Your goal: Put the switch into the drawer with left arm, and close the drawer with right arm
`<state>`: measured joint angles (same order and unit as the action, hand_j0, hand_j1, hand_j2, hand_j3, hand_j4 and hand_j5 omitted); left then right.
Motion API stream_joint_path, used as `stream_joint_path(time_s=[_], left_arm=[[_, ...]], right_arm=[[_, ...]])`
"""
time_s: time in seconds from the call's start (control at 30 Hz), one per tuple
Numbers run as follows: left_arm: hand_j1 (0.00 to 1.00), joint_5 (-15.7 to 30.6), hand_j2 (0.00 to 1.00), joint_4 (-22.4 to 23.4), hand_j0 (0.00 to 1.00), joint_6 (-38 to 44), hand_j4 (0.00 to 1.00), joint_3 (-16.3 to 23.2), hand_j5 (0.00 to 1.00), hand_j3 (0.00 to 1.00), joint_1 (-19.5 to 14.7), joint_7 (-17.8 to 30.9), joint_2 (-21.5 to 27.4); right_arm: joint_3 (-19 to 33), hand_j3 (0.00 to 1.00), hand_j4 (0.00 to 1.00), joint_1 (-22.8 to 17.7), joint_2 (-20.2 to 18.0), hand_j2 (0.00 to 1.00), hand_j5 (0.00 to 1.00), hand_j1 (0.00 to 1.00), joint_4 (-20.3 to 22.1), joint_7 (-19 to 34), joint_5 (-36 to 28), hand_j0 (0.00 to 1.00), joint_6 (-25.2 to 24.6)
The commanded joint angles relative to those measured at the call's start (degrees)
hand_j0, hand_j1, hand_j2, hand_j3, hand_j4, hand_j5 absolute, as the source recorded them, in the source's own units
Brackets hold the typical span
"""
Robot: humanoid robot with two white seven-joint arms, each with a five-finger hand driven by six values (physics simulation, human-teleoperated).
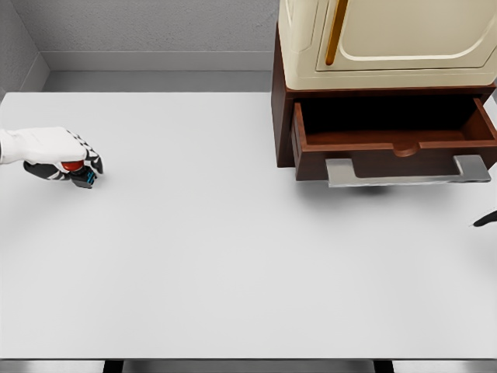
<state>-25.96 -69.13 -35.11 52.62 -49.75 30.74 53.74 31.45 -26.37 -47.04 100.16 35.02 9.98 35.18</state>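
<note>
My left hand [74, 162] lies at the far left of the white table [233, 233], fingers curled around a small switch [78, 172] with a red top and blue-black body. The switch sits low, at or just above the tabletop. At the right, a dark wooden drawer [396, 140] stands pulled open, its inside dark and its grey metal handle [408, 172] facing me. Only a dark fingertip of my right hand [486, 220] shows at the right edge, below the handle; its fingers are out of sight.
A cream cabinet [388, 43] with a brass handle [335, 35] sits above the drawer on a brown frame [281, 116]. A wide stretch of table separates the left hand from the drawer. Grey wall runs behind the table.
</note>
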Motion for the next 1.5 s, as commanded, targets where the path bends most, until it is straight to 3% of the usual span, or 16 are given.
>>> stream_joint_path(time_s=[0.0,0.23,0.4,0.47,0.67,1.0,1.37,1.47], left_arm=[[0.68,0.21,0.68,0.14,0.68,0.11,0.68,-0.06,0.68,0.68,0.0,0.2,0.14],[0.68,0.21,0.68,0.23,0.68,0.11,0.68,-0.06,0.68,0.68,0.0,0.11,0.23],[0.48,0.21,0.48,0.05,0.48,0.11,0.48,-0.06,0.48,0.48,0.0,0.2,0.23],[0.35,0.21,0.35,0.05,0.35,0.11,0.35,0.03,0.35,0.35,0.0,0.37,0.23],[0.33,0.21,0.33,-0.12,0.33,0.11,0.33,0.03,0.33,0.33,-0.09,1.43,0.23],[0.33,0.73,0.33,-1.09,0.33,0.11,0.33,-0.76,0.33,0.33,-2.2,1.25,0.23],[0.33,2.23,0.33,-15.59,0.33,0.11,0.33,-1.73,0.33,0.33,-3.6,0.9,-0.3],[0.33,2.23,0.33,-16.03,0.33,0.11,0.33,-1.73,0.33,0.33,-4.3,0.99,-1.27]], right_arm=[[1.69,0.66,0.66,0.0,-0.07,0.66,0.66,0.66,0.04,-0.02,-2.25,0.66,-0.18],[1.6,0.67,0.67,0.0,-0.24,0.67,0.67,0.67,0.13,-0.02,-3.65,0.67,-0.18],[-1.48,0.67,0.67,0.26,-2.26,0.67,0.67,0.67,0.3,-0.02,-3.65,0.67,-0.18],[-1.65,0.67,0.67,0.44,-2.35,0.67,0.67,0.67,0.3,-0.02,-3.65,0.67,-0.18],[-1.74,0.59,0.59,0.88,-3.58,0.59,0.59,0.59,0.3,-0.02,-3.65,0.59,-0.18],[-3.41,0.59,0.59,1.84,-4.72,0.59,0.59,0.59,0.39,-0.02,-3.65,0.59,-0.18],[-6.31,0.6,0.6,4.31,-6.57,0.6,0.6,0.6,0.39,-0.02,-3.65,0.6,-0.18],[-6.31,0.6,0.6,4.48,-6.57,0.6,0.6,0.6,0.39,-0.02,-3.65,0.6,-0.18]])
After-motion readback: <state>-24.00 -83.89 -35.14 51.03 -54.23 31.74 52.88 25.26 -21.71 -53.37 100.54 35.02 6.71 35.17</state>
